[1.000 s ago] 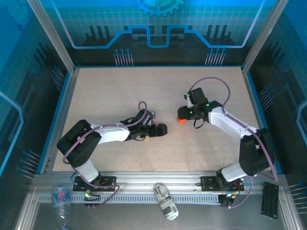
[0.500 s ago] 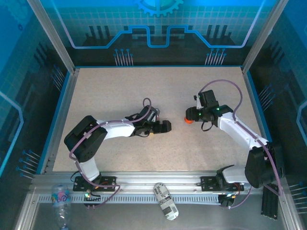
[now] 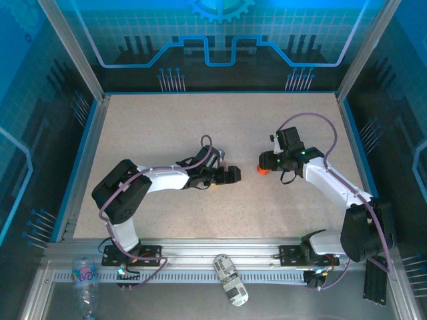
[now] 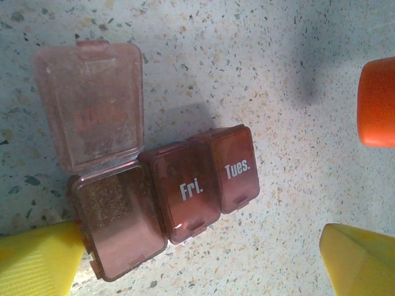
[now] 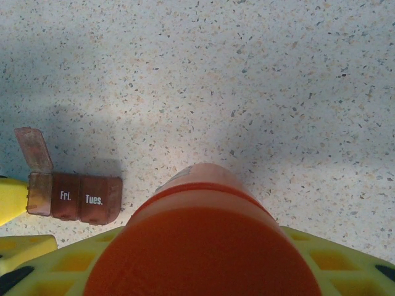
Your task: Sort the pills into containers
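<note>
Elbows bent, left arm [image 3: 163,179] and right arm [image 3: 330,181] reach low toward the tabletop's [image 3: 200,120] middle. Left gripper [image 3: 229,175] gapes wide over the maroon pill box [image 4: 185,191] there; right gripper [image 3: 267,163] clamps the orange bottle [image 5: 203,246].

Your containers [image 4: 185,197] are a see-through dark maroon with white "Fri." and "Tues." lettering on two lids, and the tabletop [image 3: 167,127] under them is pale beige, speckled all over with dark and tan flecks. The bottle [image 5: 203,234] is plain bright orange, and the left gripper [image 4: 197,271] and right gripper [image 5: 203,274] both have yellow fingers. Your left arm [image 3: 160,180] and right arm [image 3: 327,177] are white with black joints and purple cables [image 3: 303,120], with blue grid-patterned walls [image 3: 220,40] around.
</note>
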{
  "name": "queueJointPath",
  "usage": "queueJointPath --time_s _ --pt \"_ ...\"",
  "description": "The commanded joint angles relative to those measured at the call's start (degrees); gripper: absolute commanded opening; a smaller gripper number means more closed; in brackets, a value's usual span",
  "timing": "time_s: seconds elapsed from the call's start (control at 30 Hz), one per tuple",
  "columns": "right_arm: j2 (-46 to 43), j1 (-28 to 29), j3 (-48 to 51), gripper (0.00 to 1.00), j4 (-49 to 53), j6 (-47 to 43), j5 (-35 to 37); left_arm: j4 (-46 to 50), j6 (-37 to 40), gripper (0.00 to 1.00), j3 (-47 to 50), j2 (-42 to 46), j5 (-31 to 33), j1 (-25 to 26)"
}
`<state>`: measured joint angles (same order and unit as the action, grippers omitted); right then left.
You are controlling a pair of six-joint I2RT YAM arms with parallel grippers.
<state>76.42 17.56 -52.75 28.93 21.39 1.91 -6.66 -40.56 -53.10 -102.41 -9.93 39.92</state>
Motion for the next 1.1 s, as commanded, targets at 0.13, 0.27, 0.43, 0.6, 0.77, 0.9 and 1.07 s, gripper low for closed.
queueJointPath --time_s 0.13,0.27,0.43,0.6,0.77,0.9,1.07 --pt "-1.35 -0.61 -0.20 0.36 0.05 0.41 -1.07 -0.08 0.82 0.99 1.07 1.45 0.93 0.27" --pt "-2.18 -0.69 -0.31 0.36 0.46 0.33 -1.34 2.02 2.25 0.99 4.08 5.95 3.70 -0.60" --pt "-3.13 -0.63 -1.43 0.36 1.45 0.05 -2.02 5.66 3.53 0.99 8.62 15.45 6.86 -3.67" --pt "-3.48 -0.47 -3.90 0.37 1.83 0.47 -5.12 11.47 5.06 0.99 9.33 24.88 8.87 -7.16" --pt "-1.60 0.77 -9.00 0.37 2.94 -0.25 -10.36 16.10 12.20 0.99 6.86 29.74 9.79 -8.23" --pt "1.94 2.92 -15.76 0.37 5.30 -1.94 -14.13 18.27 21.18 0.99 5.13 29.81 9.74 -8.24" --pt "7.92 5.27 -26.07 0.38 8.96 -3.76 -19.27 10.12 30.63 0.99 9.34 31.05 7.35 -8.03"
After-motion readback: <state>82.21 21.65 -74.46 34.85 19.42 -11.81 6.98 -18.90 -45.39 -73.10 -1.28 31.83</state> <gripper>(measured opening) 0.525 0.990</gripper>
